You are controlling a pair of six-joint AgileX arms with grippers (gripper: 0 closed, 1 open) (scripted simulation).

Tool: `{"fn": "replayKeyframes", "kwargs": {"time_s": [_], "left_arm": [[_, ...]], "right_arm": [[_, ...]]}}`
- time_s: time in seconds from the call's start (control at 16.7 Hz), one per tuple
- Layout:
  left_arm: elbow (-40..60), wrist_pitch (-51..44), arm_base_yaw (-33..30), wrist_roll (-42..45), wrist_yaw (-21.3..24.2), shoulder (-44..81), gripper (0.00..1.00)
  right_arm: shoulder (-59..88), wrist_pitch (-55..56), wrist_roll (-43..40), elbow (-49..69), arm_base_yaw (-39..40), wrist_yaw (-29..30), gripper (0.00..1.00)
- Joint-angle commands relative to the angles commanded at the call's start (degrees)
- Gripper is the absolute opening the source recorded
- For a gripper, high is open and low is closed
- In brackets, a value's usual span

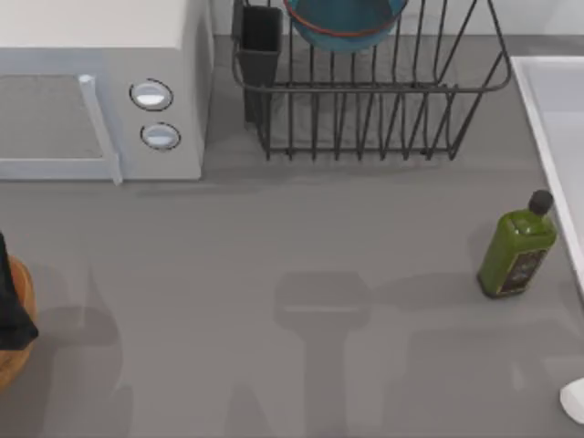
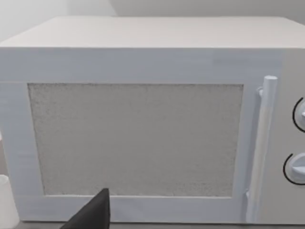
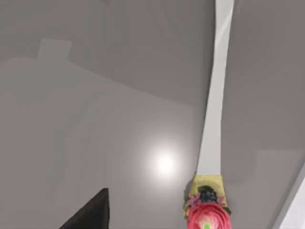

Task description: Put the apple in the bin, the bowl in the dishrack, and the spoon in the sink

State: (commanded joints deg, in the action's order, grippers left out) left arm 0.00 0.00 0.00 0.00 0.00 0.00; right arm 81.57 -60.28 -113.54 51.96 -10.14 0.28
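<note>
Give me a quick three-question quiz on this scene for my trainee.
1. True or false: the bowl already sits in the dishrack.
2. Which thing stands nearest the sink? A) microwave B) oil bottle C) bin
3. Fill in: in the right wrist view, the spoon lies on the ____ with a flower pattern at one end of its handle.

Key: 1 true; 2 B; 3 table
</note>
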Motion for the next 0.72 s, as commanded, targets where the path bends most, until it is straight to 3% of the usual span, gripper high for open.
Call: {"fn": "replayKeyframes", "kwargs": {"time_s": [0.3,0.72], "left_arm": [[0.00,0.00,0.00,0.00,0.00,0.00,1.00],[0.00,0.00,0.00,0.00,0.00,0.00,1.00]], "right_arm": [[1.91,4.20,0.23,-2.54,0.17,-0.01,1.00],[11.14,24.24,0.30,-12.73,0.11,-0.01,1.00]]}}
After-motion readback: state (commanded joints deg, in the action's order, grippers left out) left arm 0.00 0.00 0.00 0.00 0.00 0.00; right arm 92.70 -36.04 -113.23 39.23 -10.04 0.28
